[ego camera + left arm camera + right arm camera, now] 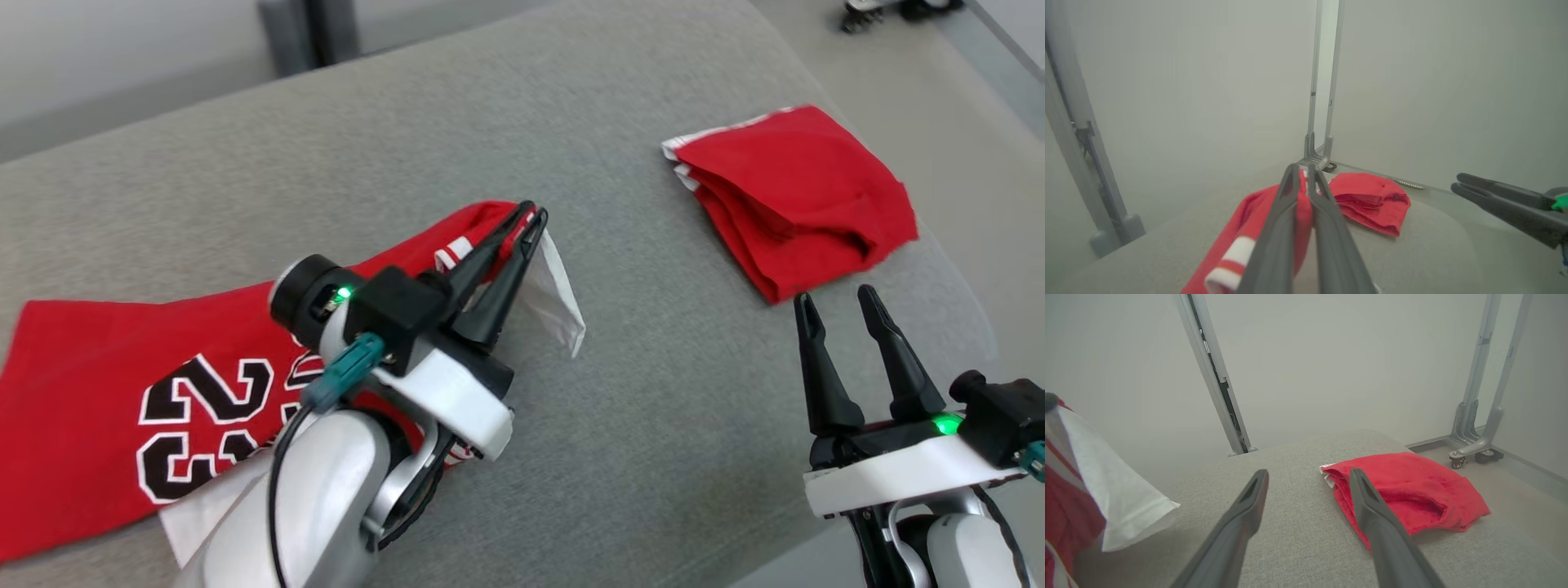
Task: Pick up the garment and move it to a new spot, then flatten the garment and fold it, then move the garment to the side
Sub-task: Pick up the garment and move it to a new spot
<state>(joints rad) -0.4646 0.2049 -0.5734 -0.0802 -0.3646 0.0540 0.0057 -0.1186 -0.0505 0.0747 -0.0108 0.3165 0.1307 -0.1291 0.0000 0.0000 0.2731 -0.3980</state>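
The garment (pixel 122 359) is a red jersey with black-and-white numerals and a white lining, lying on the left of the grey padded surface (pixel 653 408). My left gripper (pixel 529 216) is shut on its upper right edge and holds that edge lifted, so a white flap hangs below the fingers. In the left wrist view the gripper (pixel 1301 171) pinches the red cloth (pixel 1237 228). My right gripper (pixel 834 300) stands open at the lower right with nothing between its fingers. In the right wrist view the open gripper (pixel 1308 475) sits right of the hanging white flap (pixel 1114 498).
A second, folded red garment (pixel 796 200) lies at the far right of the surface, just beyond my right fingertips (pixel 1412 486) (pixel 1367 200). The surface's rounded edge drops to the floor on the right. A metal frame leg with casters (pixel 1474 445) stands beyond.
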